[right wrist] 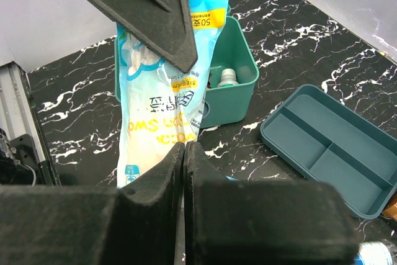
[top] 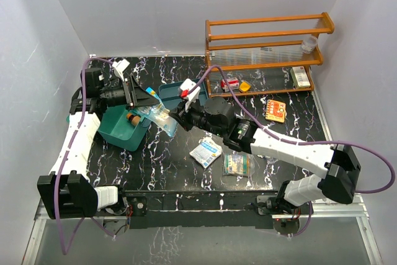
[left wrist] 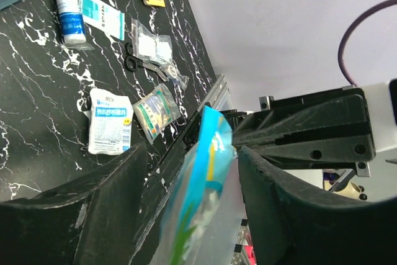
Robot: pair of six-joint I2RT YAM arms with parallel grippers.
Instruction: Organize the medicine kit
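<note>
Right end effector (right wrist: 185, 147) on swab bag (right wrist: 155, 122) edge

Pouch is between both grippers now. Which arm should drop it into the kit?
Left, probably. The left gripper has the pouch between its fingers and sits right beside the medicine kit. The right gripper pinches its lower edge, that arm stretched across the table.
</note>
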